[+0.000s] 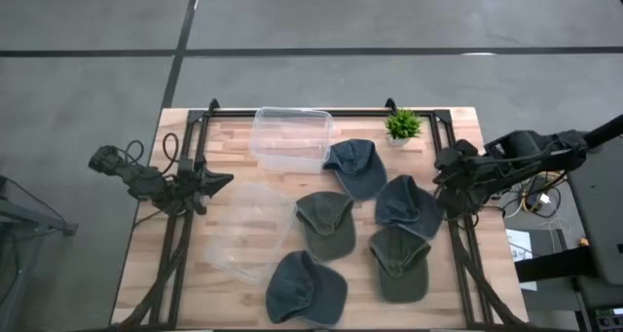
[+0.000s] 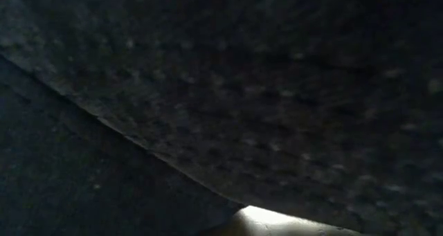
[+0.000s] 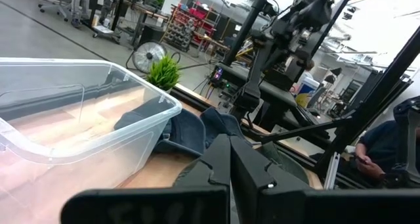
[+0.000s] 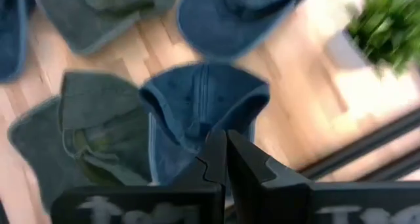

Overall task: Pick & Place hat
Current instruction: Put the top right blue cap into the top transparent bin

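Note:
Several caps lie flat on the wooden table (image 1: 146,264): a blue one (image 1: 355,166) at the far side, another blue one (image 1: 407,203) near the right edge, two green ones (image 1: 326,223) (image 1: 399,262), and a blue one (image 1: 305,288) at the near edge. My right gripper (image 1: 440,191) (image 4: 226,152) is shut and hovers at the right edge, just short of the right-hand blue cap (image 4: 203,106). My left gripper (image 1: 226,180) (image 3: 230,159) is shut and waits at the table's left, beside the clear bin (image 3: 79,119). Dark fabric (image 2: 277,91) fills the low view.
A clear bin (image 1: 292,137) stands at the far middle and a second clear tray (image 1: 248,230) lies left of the caps. A small potted plant (image 1: 402,126) (image 4: 387,20) stands at the far right. A seated person (image 3: 374,145) shows beyond the table.

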